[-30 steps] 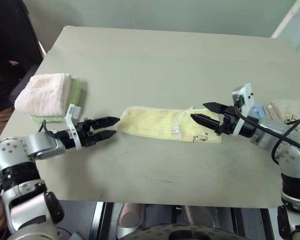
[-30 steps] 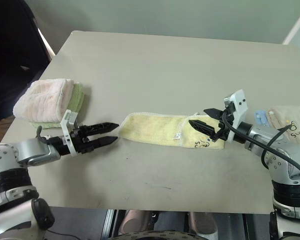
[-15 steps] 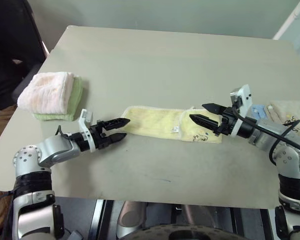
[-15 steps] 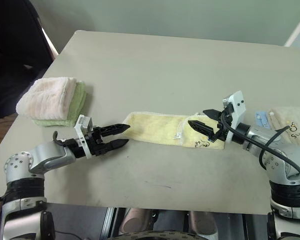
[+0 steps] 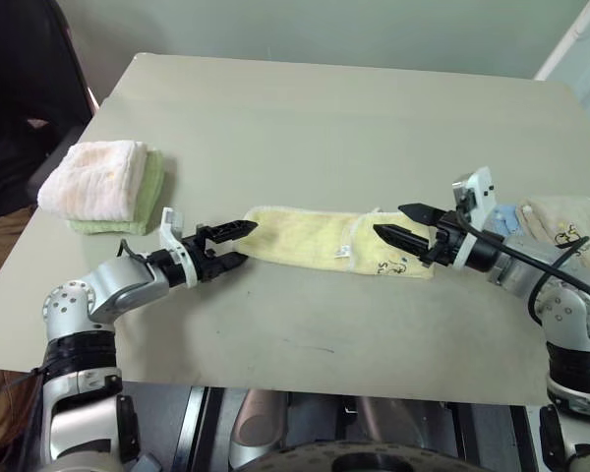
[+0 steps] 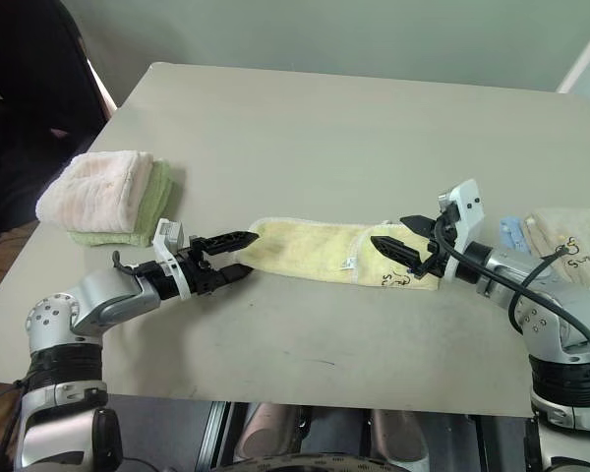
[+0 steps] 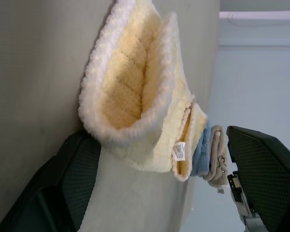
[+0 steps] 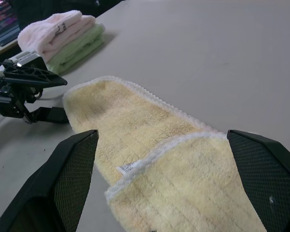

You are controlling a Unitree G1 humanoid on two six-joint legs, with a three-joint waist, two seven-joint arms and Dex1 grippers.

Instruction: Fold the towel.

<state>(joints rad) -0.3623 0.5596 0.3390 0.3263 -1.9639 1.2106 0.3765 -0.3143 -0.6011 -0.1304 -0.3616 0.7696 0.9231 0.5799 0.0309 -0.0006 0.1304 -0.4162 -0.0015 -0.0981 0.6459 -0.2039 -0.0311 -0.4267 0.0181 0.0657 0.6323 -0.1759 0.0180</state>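
**Both tools at opposite ends of the yellow towel, nothing clamped**

You have the towel (image 5: 336, 241) lying flat on the worktop (image 5: 315, 128), stretched long from your left to your right, across the middle. Its right end is folded back over itself, with a small white tag (image 5: 345, 254) at the fold's edge and dark embroidered marks (image 5: 391, 268) close to the front hem.

Your left tool (image 5: 238, 245) sits at the towel's left end. Its fingers are apart, one above the hem and one at worktop level in front of it; the left wrist view shows the towel end (image 7: 130, 96) between the two black fingers (image 7: 72, 183), not pinched.

Your right tool (image 5: 396, 222) hovers over the folded right end, fingers spread wide, holding nothing. In the right wrist view the fold lies between its fingers (image 8: 75, 166).

A folded pink-and-green towel stack (image 5: 103, 185) rests near the worktop's left edge, well apart from the towel. A small blue cloth (image 5: 506, 216) and a beige cloth (image 5: 570, 224) lie just beyond the right tool, near the right edge.
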